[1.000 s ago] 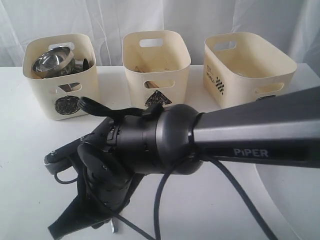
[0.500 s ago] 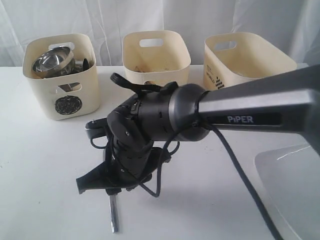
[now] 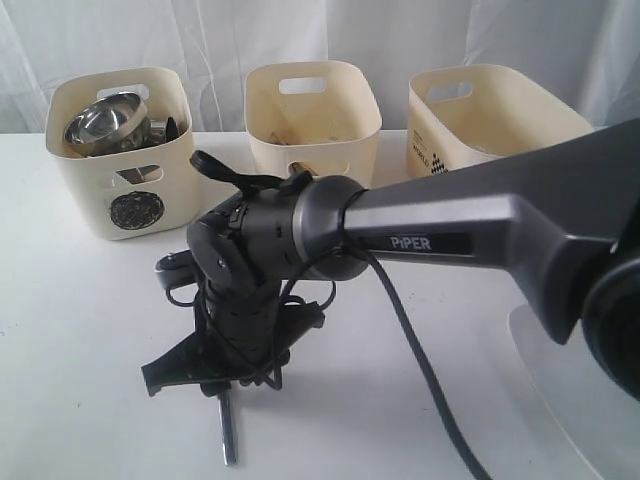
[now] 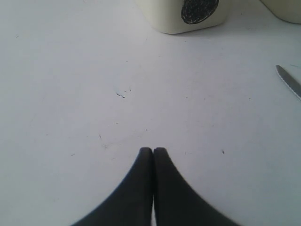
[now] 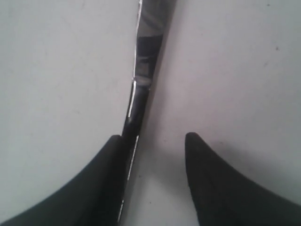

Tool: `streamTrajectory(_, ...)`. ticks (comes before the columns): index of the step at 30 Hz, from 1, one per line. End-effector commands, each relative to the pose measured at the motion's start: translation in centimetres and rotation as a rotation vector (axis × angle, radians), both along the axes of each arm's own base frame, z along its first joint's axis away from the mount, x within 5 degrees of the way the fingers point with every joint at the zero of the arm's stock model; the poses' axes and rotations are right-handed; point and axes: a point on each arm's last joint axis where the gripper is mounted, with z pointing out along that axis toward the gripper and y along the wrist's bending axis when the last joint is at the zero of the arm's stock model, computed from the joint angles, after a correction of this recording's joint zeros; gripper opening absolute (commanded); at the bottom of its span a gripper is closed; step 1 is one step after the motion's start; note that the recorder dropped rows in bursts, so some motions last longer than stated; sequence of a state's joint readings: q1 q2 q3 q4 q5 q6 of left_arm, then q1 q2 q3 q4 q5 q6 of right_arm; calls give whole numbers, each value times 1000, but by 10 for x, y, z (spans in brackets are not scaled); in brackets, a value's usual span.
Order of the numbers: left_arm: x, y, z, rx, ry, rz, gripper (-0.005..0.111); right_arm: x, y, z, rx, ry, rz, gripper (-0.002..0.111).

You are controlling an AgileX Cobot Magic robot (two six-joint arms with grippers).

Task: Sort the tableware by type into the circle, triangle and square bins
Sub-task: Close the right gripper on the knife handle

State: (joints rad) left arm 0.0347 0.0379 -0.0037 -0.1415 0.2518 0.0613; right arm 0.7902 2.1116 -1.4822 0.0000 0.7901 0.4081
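A steel knife (image 3: 229, 432) lies on the white table near the front edge. My right gripper (image 3: 205, 380) reaches across to the left and hangs low over it. In the right wrist view this gripper (image 5: 155, 137) is open, and the knife (image 5: 143, 70) runs between the fingers, close along one finger (image 5: 110, 160). My left gripper (image 4: 153, 150) is shut on nothing above bare table, with the knife's tip (image 4: 289, 82) off to one side. The circle bin (image 3: 120, 185) holds a steel bowl (image 3: 100, 122). The triangle bin (image 3: 312, 110) and square bin (image 3: 500, 130) stand beside it.
A large white square plate (image 3: 565, 395) lies at the front right, partly behind my right arm (image 3: 450, 235). The arm's cable loops over the table in the middle. The circle bin's front (image 4: 197, 12) is well ahead of my left gripper.
My right arm has swung away from the camera toward the table's left and come down over the knife, whose handle now shows below the gripper.
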Motion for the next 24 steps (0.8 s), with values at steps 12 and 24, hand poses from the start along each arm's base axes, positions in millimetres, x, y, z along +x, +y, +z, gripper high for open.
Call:
streamTrajectory(12, 0, 0, -1, -15, 7, 3, 0, 7, 8, 5, 40, -41, 29, 40)
streamTrajectory(24, 0, 0, -1, -15, 7, 3, 0, 6, -1, -29, -127, 28, 72, 35)
